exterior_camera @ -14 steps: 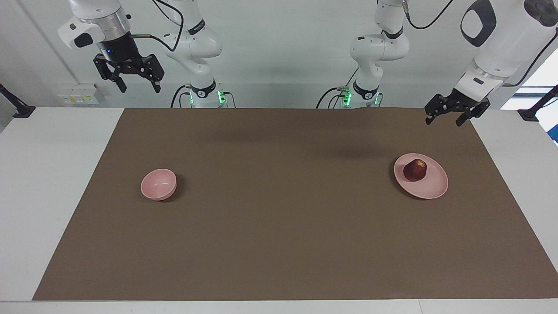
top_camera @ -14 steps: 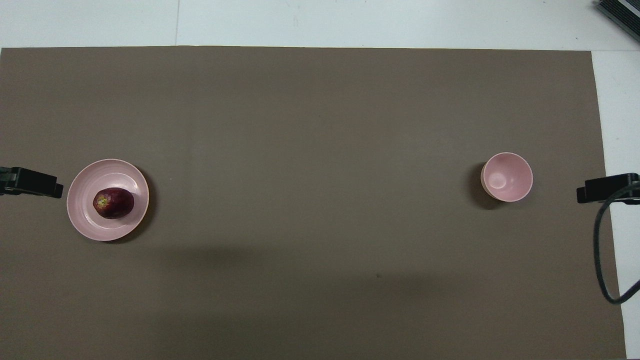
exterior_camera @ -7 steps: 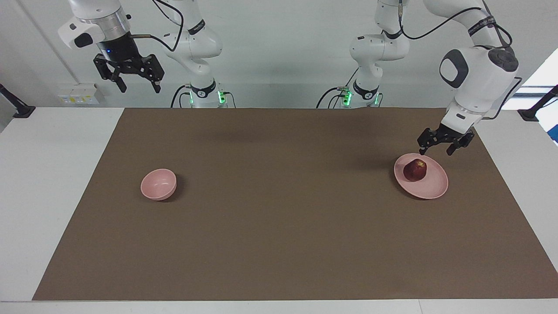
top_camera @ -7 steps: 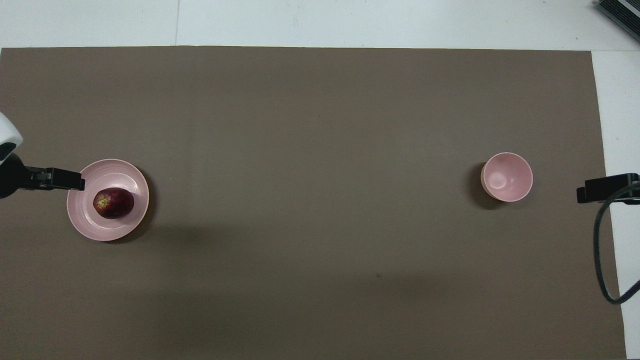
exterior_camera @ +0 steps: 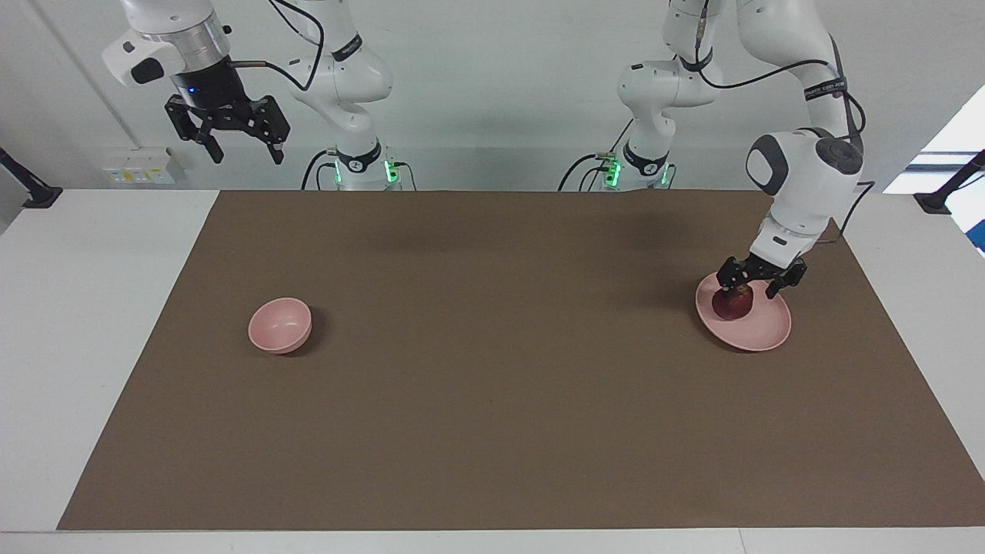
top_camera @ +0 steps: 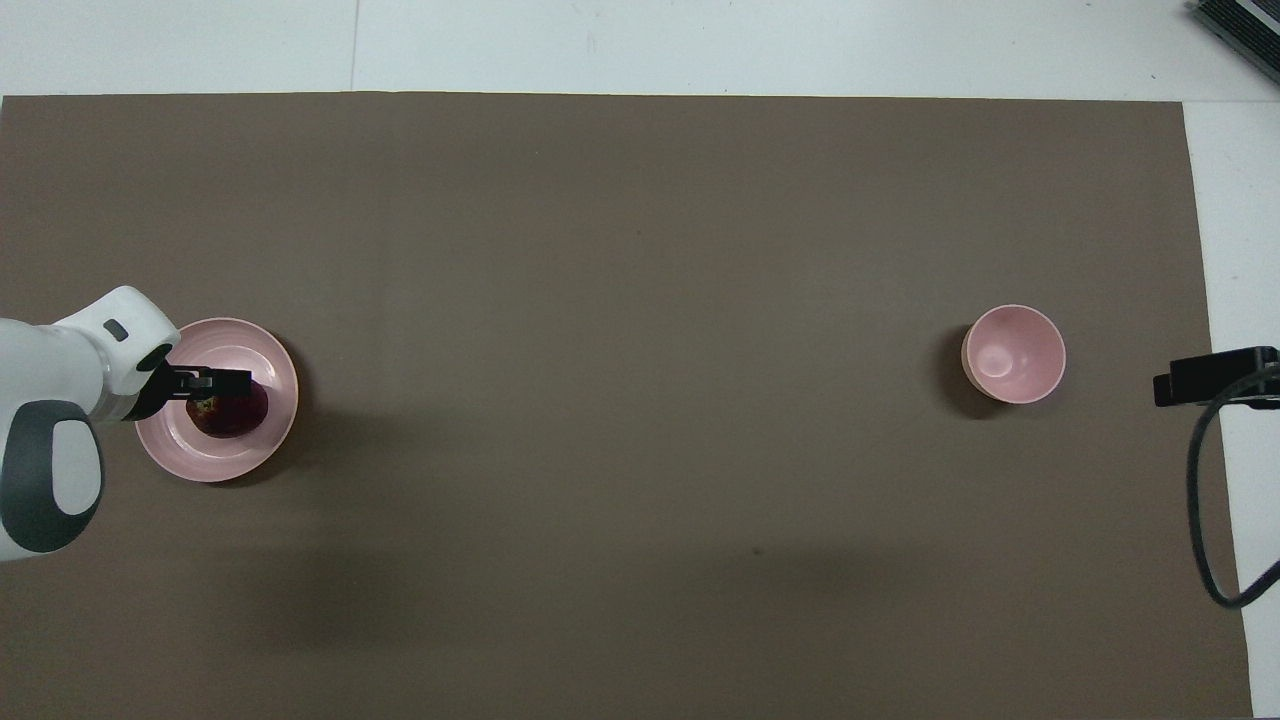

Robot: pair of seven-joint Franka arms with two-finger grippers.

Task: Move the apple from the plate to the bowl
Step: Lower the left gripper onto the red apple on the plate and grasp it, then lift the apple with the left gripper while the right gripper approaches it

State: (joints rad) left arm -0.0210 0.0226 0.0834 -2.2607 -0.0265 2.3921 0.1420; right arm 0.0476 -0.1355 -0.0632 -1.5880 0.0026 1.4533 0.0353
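Note:
The dark red apple [exterior_camera: 732, 306] lies on the pale pink plate [exterior_camera: 763, 328] toward the left arm's end of the table. My left gripper [exterior_camera: 748, 289] is open and low over the apple, with a finger on each side of its top. In the overhead view the left gripper [top_camera: 215, 383] covers part of the apple [top_camera: 238, 417] on the plate [top_camera: 222, 462]. The small pink bowl [exterior_camera: 280, 325] stands empty toward the right arm's end; it also shows in the overhead view [top_camera: 1013, 354]. My right gripper [exterior_camera: 242, 152] waits open, raised high above the table's edge near its base.
A brown mat [exterior_camera: 492, 369] covers most of the white table [exterior_camera: 85, 323]. A black cable [top_camera: 1205, 520] loops over the mat's edge at the right arm's end, below the right gripper's tip [top_camera: 1200, 377]. A dark device corner [top_camera: 1240, 25] lies at the table's farthest corner.
My left arm has come down from beside the mat's edge to just over the apple on the plate. The right arm, apple, plate and bowl have not moved.

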